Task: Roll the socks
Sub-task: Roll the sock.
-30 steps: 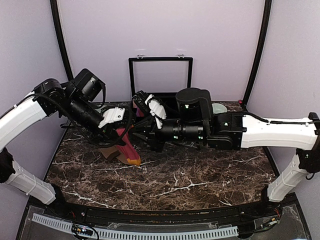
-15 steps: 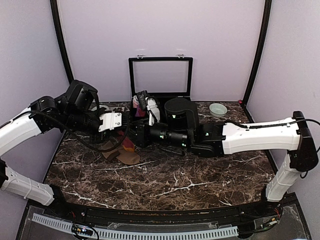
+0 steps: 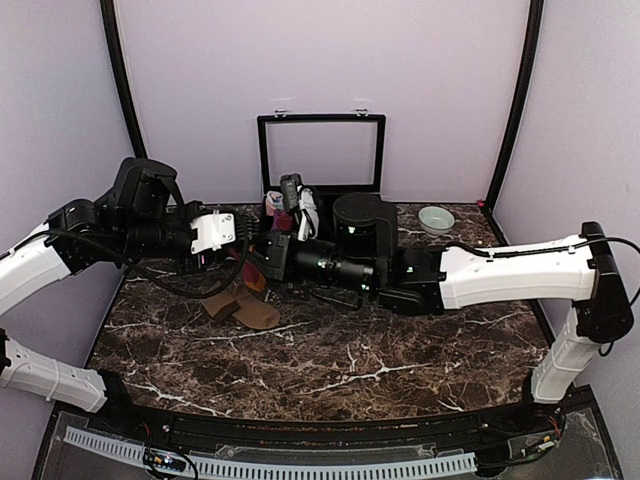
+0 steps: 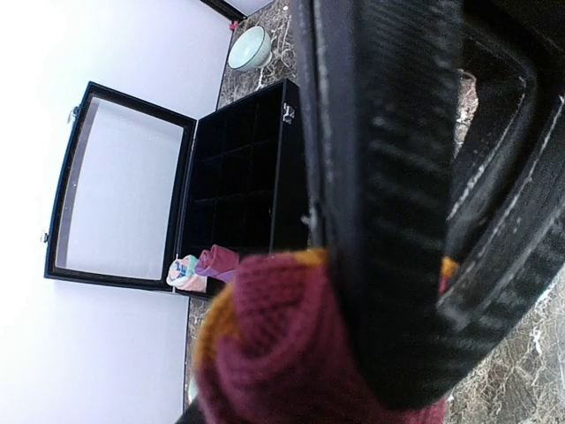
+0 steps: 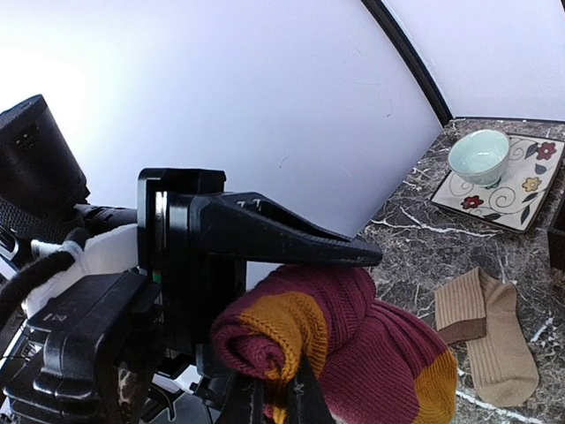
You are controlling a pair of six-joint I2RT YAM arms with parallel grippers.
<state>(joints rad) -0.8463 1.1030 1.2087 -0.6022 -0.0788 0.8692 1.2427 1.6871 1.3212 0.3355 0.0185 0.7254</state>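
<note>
Far left: the left fingers (image 5: pixel 282 240) reach in level from the left, one black finger lying over the top of the maroon sock (image 5: pixel 353 336). They sit around the bundle, but I cannot tell whether they pinch it or have let go.

Below them on the counter (image 3: pixel 400 350): the tan socks (image 5: pixel 486 329), flat and side by side, untouched and apart from both arms.

Centre: the maroon sock is wound into a fat roll, orange band showing, held clear of the counter between the two arms. The right fingers (image 5: pixel 300 397) are together, nipping the orange fold at the roll's near end.

Right of that: the black box (image 4: pixel 238 177), lid up, with a pink and light-blue bundle (image 4: pixel 184 272) in a near compartment. The bowl (image 5: pixel 479 155) is well apart.

Step in hand, as I read it: finishing the maroon roll, with the tan pair not begun. Next I'd want the right hold kept firm while the left lets go cleanly. If both slacken, the roll likely springs open.

Against a second ago: the sock then hung as a long strip, its orange toe in the air in front of the tan pair. Now it is gathered up, the tan pair lies uncovered, the left arm sits lower, and the right arm reaches further left.
</note>
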